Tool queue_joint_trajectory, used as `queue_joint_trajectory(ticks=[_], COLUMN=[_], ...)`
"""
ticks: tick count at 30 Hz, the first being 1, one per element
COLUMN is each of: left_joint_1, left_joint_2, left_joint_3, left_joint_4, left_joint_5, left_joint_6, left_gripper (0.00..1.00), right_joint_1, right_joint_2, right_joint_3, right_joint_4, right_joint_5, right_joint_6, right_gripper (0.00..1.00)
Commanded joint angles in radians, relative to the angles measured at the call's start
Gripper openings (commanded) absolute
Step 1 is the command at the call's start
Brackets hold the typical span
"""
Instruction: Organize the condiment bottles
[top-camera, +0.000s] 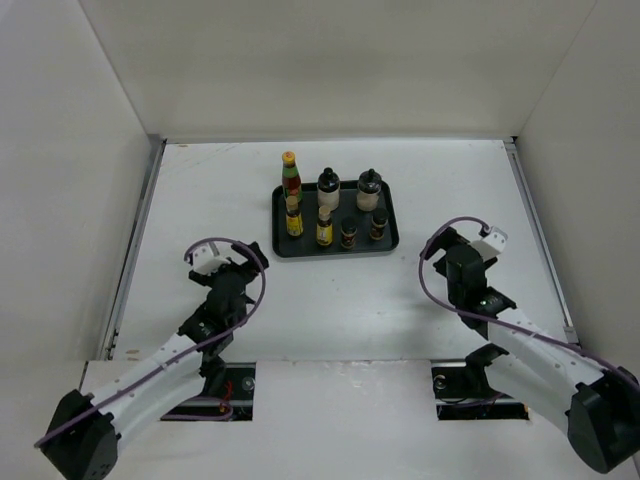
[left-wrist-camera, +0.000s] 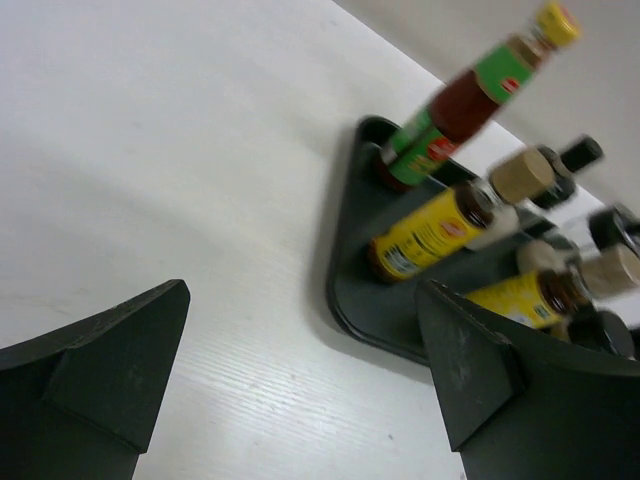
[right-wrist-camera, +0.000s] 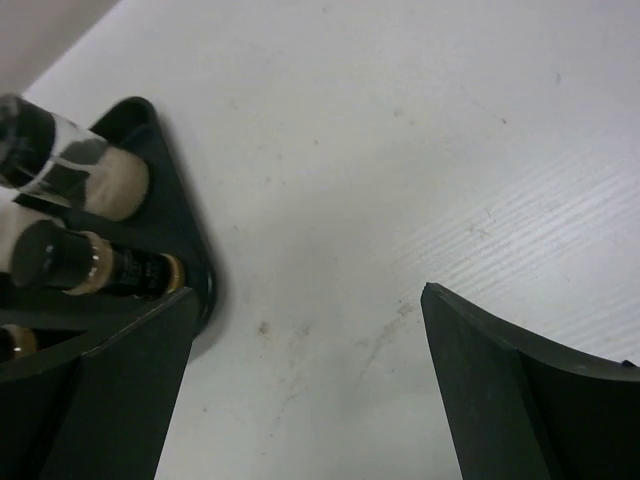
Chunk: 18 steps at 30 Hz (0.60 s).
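Observation:
Seven condiment bottles stand upright in the black tray. In the back row are the tall green-labelled bottle with yellow cap and two cream black-capped bottles. In the front row are two yellow-labelled dark bottles and two tiny dark jars. My left gripper is open and empty, near-left of the tray. My right gripper is open and empty, right of the tray. The left wrist view shows the tall bottle and a yellow-labelled one.
White walls close in the table on the left, back and right. A metal strip runs along the left edge. The tray's corner shows in the right wrist view, with a dark jar standing at the left of the view.

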Motion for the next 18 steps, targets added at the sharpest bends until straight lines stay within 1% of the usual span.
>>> queue_joint_trajectory(ticks=[1,4,7,9,13,18], left_joint_1=[0.111,0.197,0.23,0.236,0.244,0.242], left_joint_2=[-0.004,0.022,0.062,0.09,0.111,0.18], left_joint_3=[0.096,0.173,0.256,0.297,0.321,0.336], left_joint_4=[-0.254,-0.366,-0.455,-0.505,-0.515,-0.493], left_joint_5=[-0.013,0.059,0.122,0.137,0.149,0.2], left_joint_6=[-0.077,-0.103,-0.108,-0.105,-0.103,-0.092], left_gripper=[1.0,1.0,1.0,1.0,1.0,1.0], right_joint_1=[0.0,0.002,0.028,0.034,0.034,0.034], right_joint_2=[0.023,0.042,-0.001,-0.044,-0.1,-0.112], right_joint_3=[0.001,-0.004,-0.028,-0.062,-0.099,-0.093], right_joint_4=[0.023,0.016,-0.001,-0.004,0.0,0.005], right_joint_5=[0.006,0.002,-0.006,0.005,-0.001,0.022], right_joint_6=[0.094,0.113,0.125,0.127,0.127,0.111], right_gripper=[1.0,1.0,1.0,1.0,1.0,1.0])
